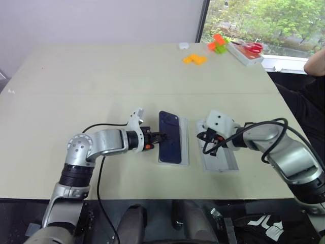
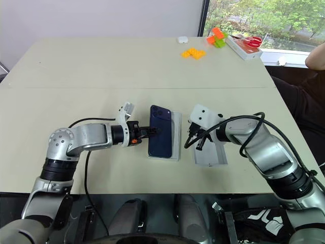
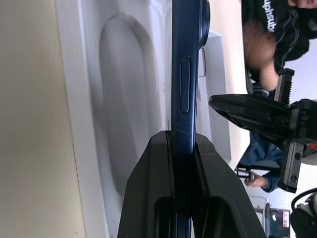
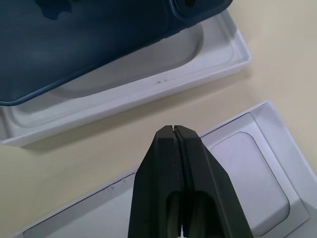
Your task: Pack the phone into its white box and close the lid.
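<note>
Step in hand: placing the phone. The left gripper (image 1: 161, 136) is clamped on one long edge of the slim, glossy dark navy-blue smartphone (image 1: 170, 137), holding it just above a shallow white rectangular tray with an oval hollow (image 1: 185, 142). In the left wrist view the phone stands clear of the tray floor — not yet seated.

The right gripper (image 4: 176, 130) has its fingers pressed together on nothing; it hovers over the left side of a second shallow white tray (image 1: 221, 157), which lies just beside the first to the right.

Next move, as judged: lower the phone level into the tray, then release. A tilted descent risks catching the rim.

Pose: the left forearm reaches in from the left, the gripper angled slightly down; the right forearm comes in from the right, its gripper angled down.
</note>
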You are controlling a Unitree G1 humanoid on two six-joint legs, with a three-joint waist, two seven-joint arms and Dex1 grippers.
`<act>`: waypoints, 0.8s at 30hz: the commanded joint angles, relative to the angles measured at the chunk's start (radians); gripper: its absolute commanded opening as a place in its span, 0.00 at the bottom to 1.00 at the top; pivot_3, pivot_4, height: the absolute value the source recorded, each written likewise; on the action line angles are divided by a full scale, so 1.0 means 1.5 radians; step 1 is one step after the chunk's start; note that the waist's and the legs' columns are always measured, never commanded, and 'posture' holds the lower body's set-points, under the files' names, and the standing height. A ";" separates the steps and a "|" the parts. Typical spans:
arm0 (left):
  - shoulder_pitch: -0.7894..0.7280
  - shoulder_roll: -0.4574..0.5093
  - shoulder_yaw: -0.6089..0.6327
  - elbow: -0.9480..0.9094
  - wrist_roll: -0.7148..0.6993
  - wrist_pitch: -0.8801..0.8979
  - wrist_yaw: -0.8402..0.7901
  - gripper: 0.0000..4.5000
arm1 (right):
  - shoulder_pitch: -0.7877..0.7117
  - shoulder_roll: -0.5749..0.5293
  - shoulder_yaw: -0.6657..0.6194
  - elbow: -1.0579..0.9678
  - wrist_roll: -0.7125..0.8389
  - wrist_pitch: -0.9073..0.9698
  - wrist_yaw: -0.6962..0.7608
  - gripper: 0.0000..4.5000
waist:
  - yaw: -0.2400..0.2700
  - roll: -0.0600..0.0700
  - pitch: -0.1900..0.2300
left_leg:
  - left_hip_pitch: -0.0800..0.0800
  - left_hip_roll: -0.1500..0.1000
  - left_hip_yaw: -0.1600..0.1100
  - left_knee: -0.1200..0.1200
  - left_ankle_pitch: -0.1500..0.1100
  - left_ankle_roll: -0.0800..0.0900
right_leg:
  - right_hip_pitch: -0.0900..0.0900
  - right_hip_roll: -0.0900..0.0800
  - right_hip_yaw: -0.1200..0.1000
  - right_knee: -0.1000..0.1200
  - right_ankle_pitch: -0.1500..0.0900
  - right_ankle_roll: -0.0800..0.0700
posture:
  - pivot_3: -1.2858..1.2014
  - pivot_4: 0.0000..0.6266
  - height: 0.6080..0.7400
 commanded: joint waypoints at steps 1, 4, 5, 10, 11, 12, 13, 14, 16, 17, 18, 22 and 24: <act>-0.016 -0.009 0.002 -0.011 -0.013 0.004 -0.002 0.01 | -0.002 -0.014 -0.020 -0.024 0.001 -0.002 -0.003 0.00 | -0.001 0.000 0.000 | 0.000 0.000 0.000 0.000 0.000 0.000 | 0.000 0.000 0.000 0.000 0.000 0.000 | 0.52 0.24 1.00; -0.012 -0.013 0.000 -0.009 -0.013 0.001 0.000 0.01 | -0.003 -0.017 -0.014 -0.018 -0.002 -0.003 -0.003 0.00 | -0.001 0.000 0.000 | 0.000 0.000 0.000 0.000 0.000 0.000 | 0.000 0.000 0.000 0.000 0.000 0.000 | 0.52 0.24 1.00; -0.012 -0.012 0.000 -0.009 -0.013 0.001 0.000 0.01 | -0.003 -0.018 -0.013 -0.017 -0.002 -0.004 -0.003 0.00 | -0.001 0.000 0.000 | 0.000 0.000 0.000 0.000 0.000 0.000 | 0.000 0.000 0.000 0.000 0.000 0.000 | 0.52 0.24 1.00; -0.007 -0.014 0.002 -0.007 -0.013 -0.001 0.003 0.11 | -0.004 -0.020 -0.011 -0.013 -0.001 -0.009 0.000 0.00 | -0.001 0.000 0.000 | 0.000 0.000 0.000 0.000 0.000 -0.001 | 0.000 0.000 0.000 0.000 0.000 0.000 | 0.52 0.24 1.00; -0.005 -0.015 0.002 -0.009 -0.013 -0.002 0.004 0.21 | -0.003 -0.022 -0.011 -0.014 0.000 -0.010 0.001 0.00 | -0.001 0.000 0.000 | 0.000 0.000 0.000 0.000 0.000 -0.001 | 0.000 0.000 0.000 0.000 0.000 0.000 | 0.52 0.24 1.00; -0.004 -0.015 0.003 -0.010 -0.013 -0.003 0.004 0.28 | -0.003 -0.022 -0.011 -0.015 0.000 -0.011 0.002 0.00 | 0.000 0.000 0.000 | 0.000 0.000 0.000 0.000 0.000 -0.001 | 0.000 0.000 0.000 0.000 0.000 0.000 | 0.52 0.24 1.00; -0.002 -0.016 0.003 -0.012 -0.013 -0.004 0.004 0.39 | -0.002 -0.023 -0.012 -0.016 0.001 -0.012 0.003 0.00 | 0.000 0.000 0.000 | 0.000 0.000 0.000 0.000 0.000 -0.001 | 0.000 0.000 0.000 0.000 0.000 0.000 | 0.52 0.24 1.00; -0.001 -0.015 0.004 -0.013 -0.013 -0.004 0.003 0.51 | -0.001 -0.022 -0.013 -0.016 0.002 -0.014 0.004 0.00 | 0.000 0.000 0.000 | 0.000 0.000 0.000 0.000 0.000 -0.001 | 0.000 0.000 0.000 0.000 0.000 0.000 | 0.52 0.24 1.00; 0.003 -0.014 0.006 -0.016 -0.013 -0.003 -0.001 0.72 | 0.004 -0.019 -0.022 -0.018 0.012 -0.017 0.009 0.00 | 0.000 0.000 0.000 | 0.000 0.000 0.000 0.000 0.000 -0.001 | 0.000 0.000 0.000 0.000 0.000 0.000 | 0.52 0.24 1.00; 0.004 -0.013 0.008 -0.017 -0.013 -0.002 -0.004 0.84 | 0.008 -0.018 -0.028 -0.021 0.018 -0.022 0.014 0.00 | 0.000 0.000 0.000 | 0.000 0.000 0.000 0.000 0.000 -0.001 | 0.000 0.000 0.000 0.000 0.000 0.000 | 0.52 0.24 1.00; 0.006 -0.011 0.009 -0.017 -0.013 -0.001 -0.006 0.95 | 0.014 -0.018 -0.033 -0.025 0.023 -0.029 0.019 0.00 | 0.000 0.000 0.000 | 0.000 0.000 0.000 0.000 0.000 -0.001 | 0.000 0.000 0.000 0.000 0.000 0.000 | 0.52 0.24 1.00; 0.008 -0.003 0.014 -0.021 -0.013 0.003 -0.015 0.99 | 0.034 -0.022 -0.041 -0.035 0.034 -0.051 0.031 0.00 | -0.001 0.000 0.000 | 0.001 0.000 0.000 0.000 0.000 -0.001 | 0.001 0.000 0.000 0.000 0.000 0.000 | 0.52 0.24 1.00; 0.010 0.003 0.019 -0.027 -0.013 0.007 -0.022 0.99 | 0.041 -0.021 -0.045 -0.039 0.038 -0.058 0.033 0.00 | -0.001 0.000 0.000 | 0.001 0.000 0.000 0.000 0.000 -0.001 | 0.001 0.000 0.000 0.000 0.000 0.000 | 0.52 0.24 1.00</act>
